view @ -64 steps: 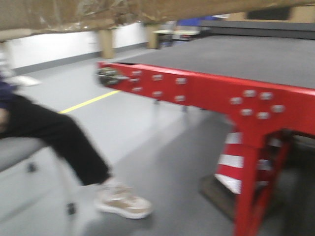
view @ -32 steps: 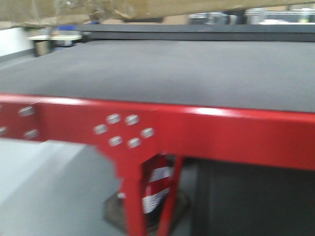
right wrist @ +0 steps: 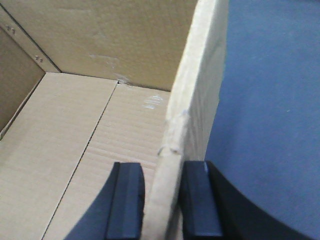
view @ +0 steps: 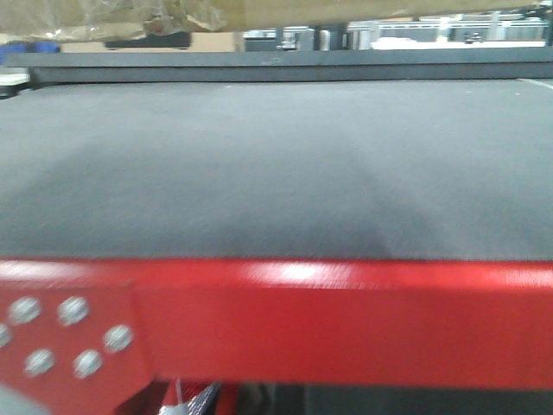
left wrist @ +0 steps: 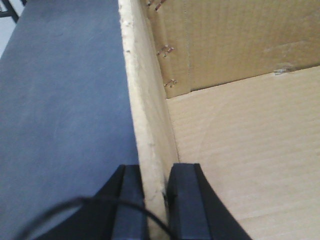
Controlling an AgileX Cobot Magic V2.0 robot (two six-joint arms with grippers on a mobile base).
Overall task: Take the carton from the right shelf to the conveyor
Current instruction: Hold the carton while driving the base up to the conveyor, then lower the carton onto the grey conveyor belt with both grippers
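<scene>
The carton (view: pixel 112 13) is a brown cardboard box, and only its taped underside shows along the top of the front view. It hangs above the conveyor (view: pixel 276 164), a dark grey belt with a red strip (view: pixel 346 311) along its near edge. My left gripper (left wrist: pixel 156 200) is shut on the carton's left wall (left wrist: pixel 145 100), with the belt (left wrist: pixel 60 100) below it on the outside. My right gripper (right wrist: pixel 162 200) is shut on the right wall (right wrist: pixel 195 100), one finger inside the box and one outside over the belt (right wrist: pixel 270 100). The right shelf is out of view.
The red frame carries a bolted plate (view: pixel 60 337) at lower left. A dark raised rail (view: pixel 276 65) runs along the belt's far side, with blurred bright clutter (view: pixel 389 35) behind it.
The front view has swung off a seated person and the conveyor's corner to face the belt square-on and closer. The carton stays at the top of the view throughout.
</scene>
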